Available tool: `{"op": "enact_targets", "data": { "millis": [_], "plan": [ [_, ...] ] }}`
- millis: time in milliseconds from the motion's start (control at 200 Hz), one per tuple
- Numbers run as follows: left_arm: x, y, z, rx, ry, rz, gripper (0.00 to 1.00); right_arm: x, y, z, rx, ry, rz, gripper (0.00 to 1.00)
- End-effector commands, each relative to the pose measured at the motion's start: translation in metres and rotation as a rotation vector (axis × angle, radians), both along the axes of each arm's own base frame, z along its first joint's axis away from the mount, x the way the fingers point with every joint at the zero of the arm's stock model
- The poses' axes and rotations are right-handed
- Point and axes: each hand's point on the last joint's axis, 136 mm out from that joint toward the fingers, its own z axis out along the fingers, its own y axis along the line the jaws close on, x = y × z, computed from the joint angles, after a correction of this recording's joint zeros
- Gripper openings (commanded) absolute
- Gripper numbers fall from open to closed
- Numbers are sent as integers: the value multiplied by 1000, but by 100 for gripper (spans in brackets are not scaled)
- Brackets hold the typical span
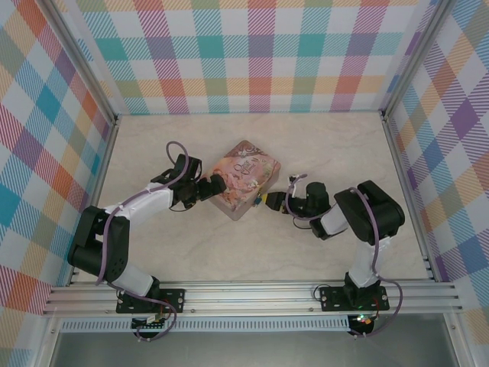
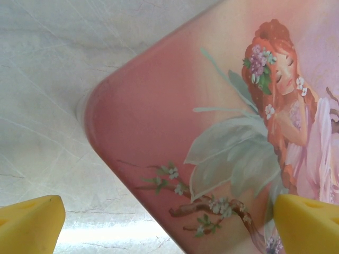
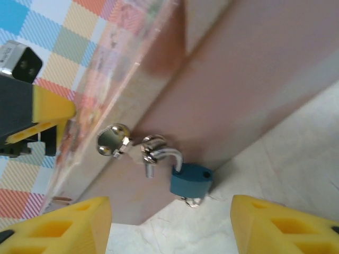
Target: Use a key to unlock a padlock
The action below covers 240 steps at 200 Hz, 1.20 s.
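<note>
I see left gripper point(image 2: 169, 219) spread wide over a corner of the tin point(image 2: 153, 116) | right gripper point(image 3: 175, 225) released, facing the padlock point(image 3: 190, 180) hanging from the tin's clasp point(image 3: 152, 149).

The padlock point(image 3: 190, 180) has a blue body with a dull, matt coat and a thin shackle of bright polished metal. The hasp point(image 3: 112, 140) it hangs from is just as shiny and chrome-like. The tin point(image 2: 159, 121) is smooth printed metal with a soft satin sheen. The desk point(image 2: 42, 79) looks like pale marble, smooth and finely veined, with a light gloss. The right claw point(image 3: 169, 227) and left claw point(image 2: 169, 227) have yellow fingers point(image 3: 69, 222), matt and plastic-looking. The rail point(image 1: 252, 294) at the near edge is ribbed, silvery metal.
</note>
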Motion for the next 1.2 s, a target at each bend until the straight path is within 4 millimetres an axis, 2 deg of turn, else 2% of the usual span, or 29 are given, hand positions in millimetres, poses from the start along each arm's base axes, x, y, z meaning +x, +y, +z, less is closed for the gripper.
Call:
{"op": "enact_targets", "data": {
  "millis": [0,365,700,880,1195],
  "plan": [
    [-24,9,-20,69,102,-2,100,6,12,19,74,-67,56,66],
    [-23,9,-18,72,104,-3,100,14,23,18,124,-49,96,66],
    [-22,9,-17,76,105,-2,100,9,29,16,152,-22,140,64],
    [-21,9,-17,77,103,-1,100,-1,32,22,156,-38,175,58],
    [-22,10,-18,84,104,-2,100,-9,25,20,132,-52,158,47]
  ]
}}
